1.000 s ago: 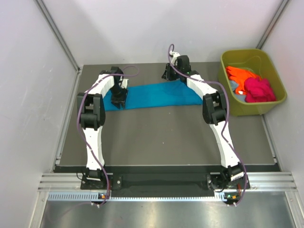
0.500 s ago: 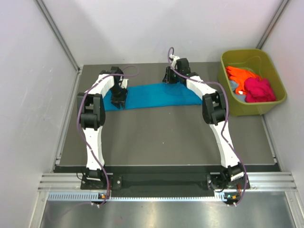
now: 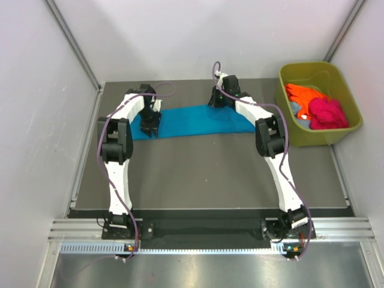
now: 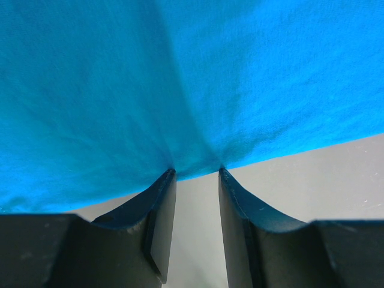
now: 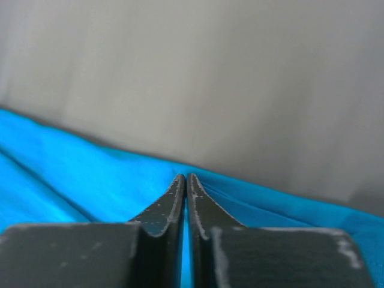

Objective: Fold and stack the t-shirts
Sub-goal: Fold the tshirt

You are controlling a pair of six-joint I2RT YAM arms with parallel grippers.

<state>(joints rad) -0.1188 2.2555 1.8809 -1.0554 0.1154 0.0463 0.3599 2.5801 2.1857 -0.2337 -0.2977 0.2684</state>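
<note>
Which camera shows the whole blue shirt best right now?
The top view: the blue shirt lies there entire, spread between both arms. The left wrist view shows only cloth filling its upper part; the right wrist view shows just a blurred edge strip.

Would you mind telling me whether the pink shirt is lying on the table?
No, the pink shirt sits inside the green tub, beside the orange shirt.

Grey cloth (image 3: 298, 117) in the tub (image 3: 351, 129) lies mostly hidden.
</note>
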